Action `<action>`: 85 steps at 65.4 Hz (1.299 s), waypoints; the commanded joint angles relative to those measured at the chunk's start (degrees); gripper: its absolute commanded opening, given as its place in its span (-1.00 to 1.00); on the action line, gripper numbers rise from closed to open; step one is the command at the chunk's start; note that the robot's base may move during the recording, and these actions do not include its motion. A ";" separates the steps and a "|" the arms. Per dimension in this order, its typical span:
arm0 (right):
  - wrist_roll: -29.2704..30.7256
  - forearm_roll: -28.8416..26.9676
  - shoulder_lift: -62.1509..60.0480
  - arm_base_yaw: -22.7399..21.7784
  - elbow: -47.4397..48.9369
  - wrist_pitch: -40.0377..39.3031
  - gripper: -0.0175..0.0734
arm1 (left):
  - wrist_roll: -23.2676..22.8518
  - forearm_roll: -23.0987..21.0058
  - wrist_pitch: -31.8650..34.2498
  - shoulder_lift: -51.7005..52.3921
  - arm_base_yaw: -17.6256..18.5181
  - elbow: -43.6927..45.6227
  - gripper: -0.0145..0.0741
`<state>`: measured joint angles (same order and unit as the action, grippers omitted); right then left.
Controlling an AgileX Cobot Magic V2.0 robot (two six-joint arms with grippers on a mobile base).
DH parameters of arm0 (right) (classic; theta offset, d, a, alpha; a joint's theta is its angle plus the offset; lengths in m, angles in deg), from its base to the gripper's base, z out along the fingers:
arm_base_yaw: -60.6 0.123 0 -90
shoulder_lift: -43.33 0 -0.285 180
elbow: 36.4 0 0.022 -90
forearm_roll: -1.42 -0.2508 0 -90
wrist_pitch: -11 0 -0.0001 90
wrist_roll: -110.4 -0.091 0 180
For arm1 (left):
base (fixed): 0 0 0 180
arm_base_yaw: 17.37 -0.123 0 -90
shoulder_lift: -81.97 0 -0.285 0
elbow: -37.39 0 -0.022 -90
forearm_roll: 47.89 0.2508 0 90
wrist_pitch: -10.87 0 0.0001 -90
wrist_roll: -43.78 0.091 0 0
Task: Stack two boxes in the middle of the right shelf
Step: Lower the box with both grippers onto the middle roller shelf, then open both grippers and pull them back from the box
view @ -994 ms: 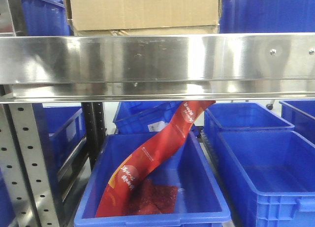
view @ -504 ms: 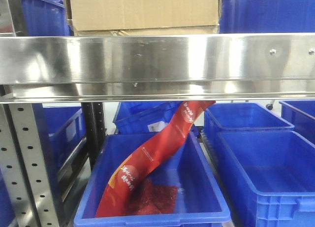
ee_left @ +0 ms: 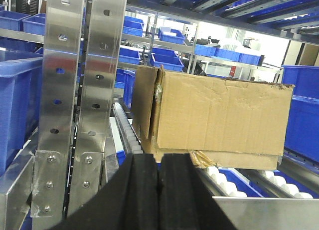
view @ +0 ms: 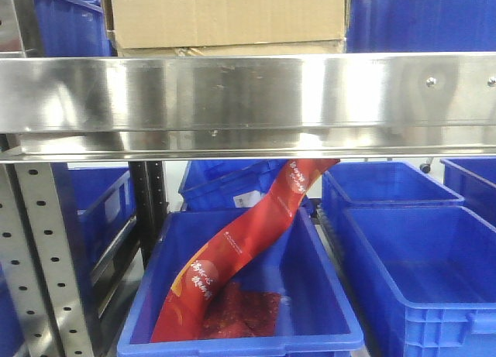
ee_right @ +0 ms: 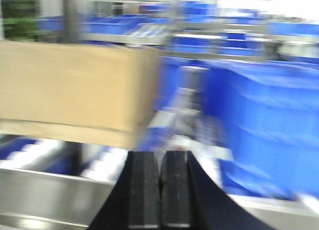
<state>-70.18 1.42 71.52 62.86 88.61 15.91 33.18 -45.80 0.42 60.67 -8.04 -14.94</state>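
The large brown box [view: 227, 15] sits on the flatter box [view: 256, 49] on the steel shelf, behind its shiny front rail [view: 248, 94]. In the left wrist view the large box [ee_left: 219, 117] rests on the flatter box [ee_left: 234, 159] with a torn tape flap, on white rollers. My left gripper [ee_left: 159, 165] is shut and empty, in front of and apart from the boxes. In the blurred right wrist view the stacked boxes [ee_right: 75, 85] are at the left; my right gripper [ee_right: 160, 162] is shut and empty, to their right.
Blue plastic bins [view: 422, 16] flank the boxes on the shelf. Below the rail, a blue bin [view: 240, 295] holds a red packet strip [view: 248, 241]; more bins [view: 418, 272] stand to its right. Perforated steel uprights [ee_left: 79, 90] stand left of the boxes.
In the front view the boxes, rail and bins have not moved. Only the reflections on the rail have shifted slightly.
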 commanded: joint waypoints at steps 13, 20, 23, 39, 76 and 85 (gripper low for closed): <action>1.34 -3.69 -14.49 -7.74 -18.58 -5.85 -0.97 | -0.02 -0.23 0.89 0.25 -0.09 0.02 -0.89; 1.23 -3.69 -20.40 -7.85 -22.22 -5.85 -0.97 | -0.02 -0.23 0.89 0.25 -0.09 0.02 -0.89; 1.23 -3.69 -20.40 -7.85 -22.22 -6.33 -0.97 | -0.02 -0.23 0.89 0.25 -0.09 0.02 -0.89; 1.23 -3.69 -20.40 -7.85 -22.22 -5.46 -0.97 | -0.02 -0.23 0.89 0.38 -0.09 0.02 -0.89; 1.23 -3.69 -20.40 -7.85 -22.22 -5.46 -0.97 | -0.02 -0.23 0.89 0.38 -0.09 0.02 -0.89; 1.23 -3.69 -20.40 -7.85 -22.22 -5.46 -0.97 | -0.02 -0.23 0.89 0.38 -0.09 0.02 -0.89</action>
<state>-69.18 -2.07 51.35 55.18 66.54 11.85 33.18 -45.80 0.43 60.80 -8.04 -14.94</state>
